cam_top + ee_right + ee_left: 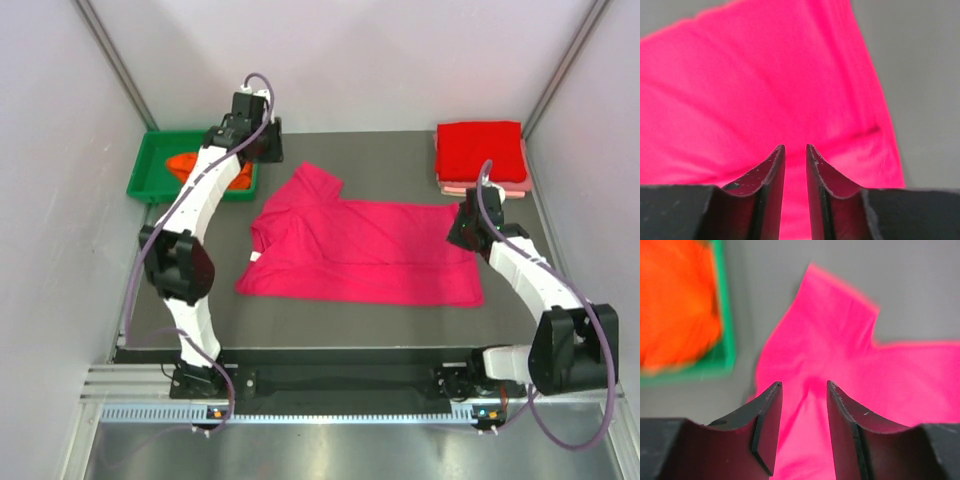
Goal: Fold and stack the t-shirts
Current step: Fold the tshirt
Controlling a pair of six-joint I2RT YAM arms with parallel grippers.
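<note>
Left claw [803,385] is part open, empty over the magenta t-shirt [360,250]; right claw [795,147], narrowly parted, hovers at its edge.

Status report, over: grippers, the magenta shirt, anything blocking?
Left gripper jaws part open, right gripper jaws barely parted, both empty near magenta t-shirt. Shirt flat mid-table, one sleeve out. Red t-shirt folded, far right; orange t-shirt in green tray. Nothing blocking.
</note>
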